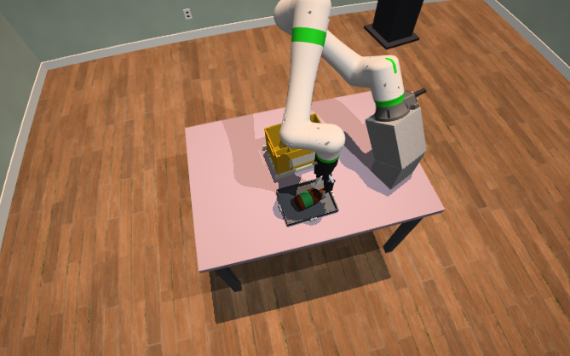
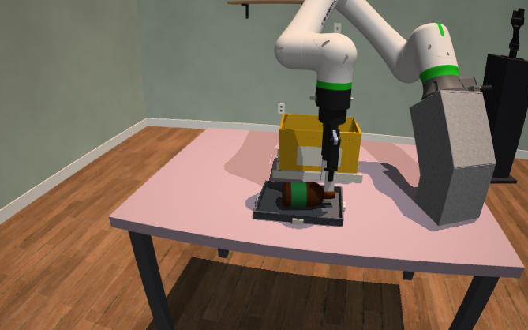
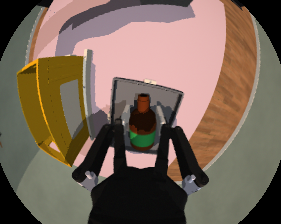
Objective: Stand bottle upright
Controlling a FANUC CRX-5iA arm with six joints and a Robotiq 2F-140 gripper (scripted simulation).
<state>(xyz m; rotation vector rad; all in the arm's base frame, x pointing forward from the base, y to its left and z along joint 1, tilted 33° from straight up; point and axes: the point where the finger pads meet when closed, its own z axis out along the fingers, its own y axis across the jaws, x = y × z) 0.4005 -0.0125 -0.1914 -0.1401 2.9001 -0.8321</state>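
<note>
The bottle is lying on its side in the tray, its neck directly beneath the claw. The claw is pointing straight down with its fingers partly apart, straddling the neck and gripping nothing; whether they are touching it is unclear. Behind the claw, the yellow crate is sitting on the pink tabletop.

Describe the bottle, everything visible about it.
The bottle is brown and glossy, with a green label band around its body and a narrow neck. It lies on its side inside the dark tray, neck toward the gripper, whose part-open fingers hang just above the neck, holding nothing.
</note>
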